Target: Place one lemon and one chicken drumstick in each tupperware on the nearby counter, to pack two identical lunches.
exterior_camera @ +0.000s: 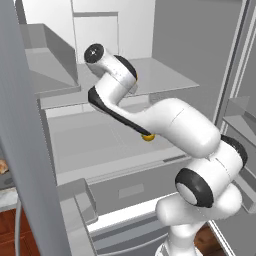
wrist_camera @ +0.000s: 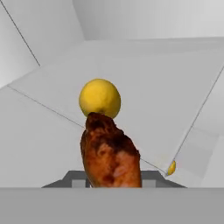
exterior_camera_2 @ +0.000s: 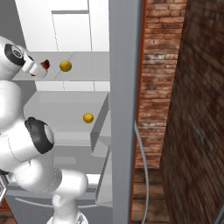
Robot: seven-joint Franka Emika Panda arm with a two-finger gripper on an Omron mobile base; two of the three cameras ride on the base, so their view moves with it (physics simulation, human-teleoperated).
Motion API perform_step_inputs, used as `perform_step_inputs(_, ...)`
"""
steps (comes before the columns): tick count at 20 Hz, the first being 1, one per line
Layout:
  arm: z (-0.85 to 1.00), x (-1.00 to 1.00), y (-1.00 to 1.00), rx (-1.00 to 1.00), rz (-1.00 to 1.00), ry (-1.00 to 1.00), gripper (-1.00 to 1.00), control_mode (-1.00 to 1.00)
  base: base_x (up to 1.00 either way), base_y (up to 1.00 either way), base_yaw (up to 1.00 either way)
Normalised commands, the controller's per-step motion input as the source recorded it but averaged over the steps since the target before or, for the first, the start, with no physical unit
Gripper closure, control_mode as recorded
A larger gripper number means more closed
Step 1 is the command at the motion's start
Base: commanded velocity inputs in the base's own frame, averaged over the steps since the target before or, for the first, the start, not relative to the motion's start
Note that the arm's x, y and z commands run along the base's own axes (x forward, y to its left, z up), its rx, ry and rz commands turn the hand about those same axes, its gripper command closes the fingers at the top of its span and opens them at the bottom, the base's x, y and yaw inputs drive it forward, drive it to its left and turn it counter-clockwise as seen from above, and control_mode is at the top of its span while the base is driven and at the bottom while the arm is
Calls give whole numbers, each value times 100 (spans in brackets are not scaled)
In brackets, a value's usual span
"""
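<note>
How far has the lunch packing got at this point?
Nothing looks packed. The arm reaches into the fridge, its gripper around a chicken drumstick. One lemon sits on the upper shelf, another lemon below. Everything remains to be placed.

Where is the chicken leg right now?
The chicken drumstick sits low in the hand view, right at the tool, on a fridge shelf, with a lemon just behind it.

This is a rendered kitchen, seen from in front of an open fridge (exterior_camera: 125,145) with pale grey shelves (exterior_camera_2: 83,65). Food lies on them: lemons (exterior_camera_2: 65,65) and a browned chicken drumstick (wrist_camera: 111,153). A red brick wall (exterior_camera_2: 175,87) stands beside the fridge.
</note>
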Motion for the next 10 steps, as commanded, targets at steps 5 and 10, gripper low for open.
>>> perform_step_inputs(5, -16, -72, -40, 16, 30, -9, 100, -100, 0, 0, 0)
perform_step_inputs(10, -12, -91, -29, 14, 49, -19, 100, -100, 0, 0, 0)
